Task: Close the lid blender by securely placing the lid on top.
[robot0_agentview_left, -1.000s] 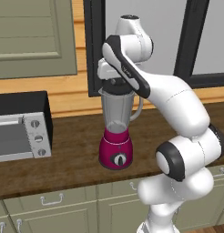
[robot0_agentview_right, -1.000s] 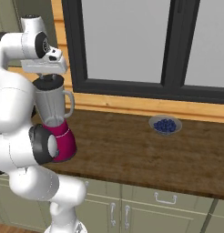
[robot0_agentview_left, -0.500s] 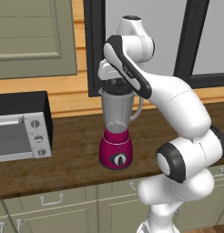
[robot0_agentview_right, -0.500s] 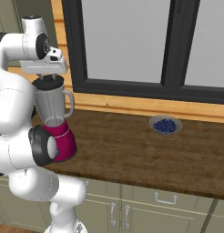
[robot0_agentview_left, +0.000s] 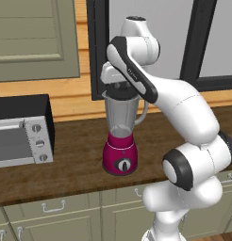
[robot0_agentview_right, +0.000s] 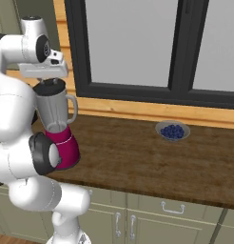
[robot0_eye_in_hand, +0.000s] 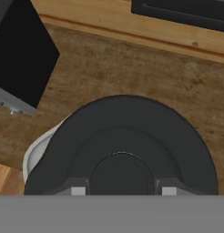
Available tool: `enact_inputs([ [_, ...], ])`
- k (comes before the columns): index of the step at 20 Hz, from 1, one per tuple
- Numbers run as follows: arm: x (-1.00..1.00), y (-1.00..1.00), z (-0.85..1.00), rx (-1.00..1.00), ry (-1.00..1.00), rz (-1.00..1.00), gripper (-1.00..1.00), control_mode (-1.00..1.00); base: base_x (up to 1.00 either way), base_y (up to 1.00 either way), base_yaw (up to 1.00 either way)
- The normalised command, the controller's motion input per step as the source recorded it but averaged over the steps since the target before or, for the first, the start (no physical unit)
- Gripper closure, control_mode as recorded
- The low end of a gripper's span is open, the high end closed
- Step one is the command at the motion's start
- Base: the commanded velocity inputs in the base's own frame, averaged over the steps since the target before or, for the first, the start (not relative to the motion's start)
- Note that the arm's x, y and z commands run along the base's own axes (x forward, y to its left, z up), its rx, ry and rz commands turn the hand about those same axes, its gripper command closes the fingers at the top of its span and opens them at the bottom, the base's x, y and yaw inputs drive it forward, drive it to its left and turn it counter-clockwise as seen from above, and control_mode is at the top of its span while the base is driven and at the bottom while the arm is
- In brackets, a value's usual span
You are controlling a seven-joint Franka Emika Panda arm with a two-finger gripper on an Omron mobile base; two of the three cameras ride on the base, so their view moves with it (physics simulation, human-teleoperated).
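- From the left base view, my white arm bends over the blender with the magenta base and tall clear grey jar (robot0_agentview_left: 120,136), which stands on the brown wooden counter (robot0_agentview_left: 70,160).
- My gripper (robot0_agentview_left: 119,88) hangs right over the jar's mouth, and the small round black lid (robot0_agentview_left: 120,92) sits at the top of the jar under it.
- A black-and-silver toaster oven (robot0_agentview_left: 21,132) stands on the counter to the left of the blender.
- From the right base view, the blender (robot0_agentview_right: 58,126) is at the left end of the counter (robot0_agentview_right: 138,152), with its handle on the right side.
- The lid (robot0_agentview_right: 48,87) is on the jar's top, just under my hand.
- A small round dish of blue berries (robot0_agentview_right: 172,130) sits far to the right, near the window.
- In the hand view, the lid (robot0_eye_in_hand: 123,141) is big and close.
- My two fingers (robot0_eye_in_hand: 78,190) stand a little apart, one on each side of the knob in the lid's middle.
- I cannot tell if they squeeze it.
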Motion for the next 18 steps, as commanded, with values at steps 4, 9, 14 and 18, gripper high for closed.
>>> enact_inputs([
  [4, -0.47, 0.06, -0.19, 0.01, 0.04, 0.00, 1.00, -1.00, 0.00, 0.00, 0.00],
  [9, -0.44, 0.00, -0.06, 0.01, 0.04, 0.00, 1.00, -1.00, 0.00, 0.00, 0.00],
  [14, 0.00, -0.06, -0.16, 0.01, 0.02, -0.02, 1.00, -1.00, 0.00, 0.00, 0.00],
  [18, 0.00, -0.24, -0.21, 0.00, -0.01, -0.01, 1.00, -1.00, 0.00, 0.00, 0.00],
])
